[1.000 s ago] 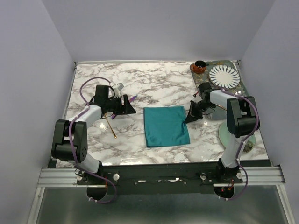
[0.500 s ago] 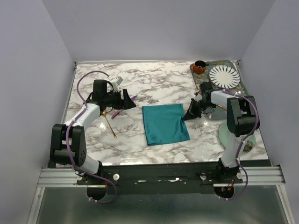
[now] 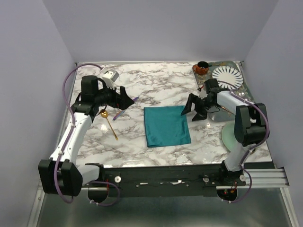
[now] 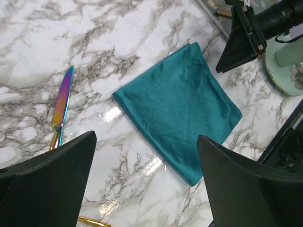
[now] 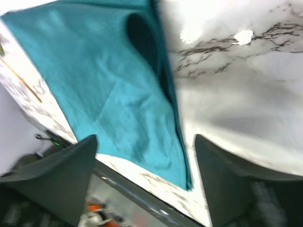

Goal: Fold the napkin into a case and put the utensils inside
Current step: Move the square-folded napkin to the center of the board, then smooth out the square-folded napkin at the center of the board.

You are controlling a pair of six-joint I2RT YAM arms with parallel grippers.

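The teal napkin lies folded in a flat rectangle at the table's middle, its doubled edge on the right. My right gripper hovers open just off its far right corner, nothing between the fingers. My left gripper is raised at the left, open and empty, looking down on the napkin. Of the utensils, the iridescent purple one lies left of the napkin. The gold one lies beside it, round bowl toward the back.
A tray at the back right carries a striped white plate and a brown bowl. A pale green saucer sits at the right front by the right arm.
My right gripper opened and let go of the napkin's right edge, drawing back a little. My left gripper opened wider as its arm lifted and swung back to the left.
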